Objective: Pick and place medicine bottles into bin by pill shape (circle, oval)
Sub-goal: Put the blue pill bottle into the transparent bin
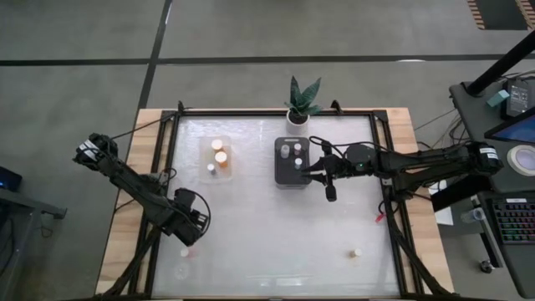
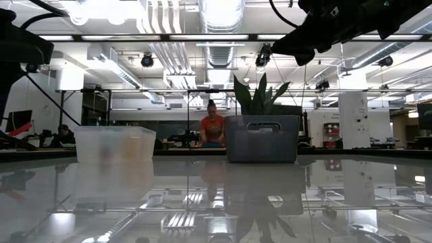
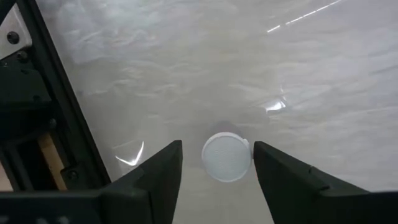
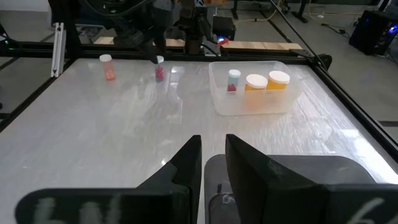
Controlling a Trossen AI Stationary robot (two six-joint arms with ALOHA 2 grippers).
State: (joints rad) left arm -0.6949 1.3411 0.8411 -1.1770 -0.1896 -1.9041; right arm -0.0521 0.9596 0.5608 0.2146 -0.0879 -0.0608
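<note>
A small white-capped bottle (image 3: 226, 157) stands upright on the table near its left front, between the fingers of my open left gripper (image 3: 217, 146). The fingers stand on either side of the bottle and I see no touch. In the high view the gripper (image 1: 187, 242) is just above this bottle (image 1: 185, 251). My right gripper (image 4: 214, 155) hovers over the right edge of the dark bin (image 1: 292, 160), its fingers a narrow gap apart with nothing between them. The dark bin holds a few white-capped bottles. The clear bin (image 1: 217, 159) holds two orange bottles (image 4: 256, 84) and a thin one (image 4: 233, 79).
Another small bottle (image 4: 107, 65) stands near the table's left front corner. One more bottle (image 1: 355, 252) stands at the right front. A potted plant (image 1: 301, 104) stands at the far edge behind the dark bin. The middle of the table between the bins and the front edge is bare.
</note>
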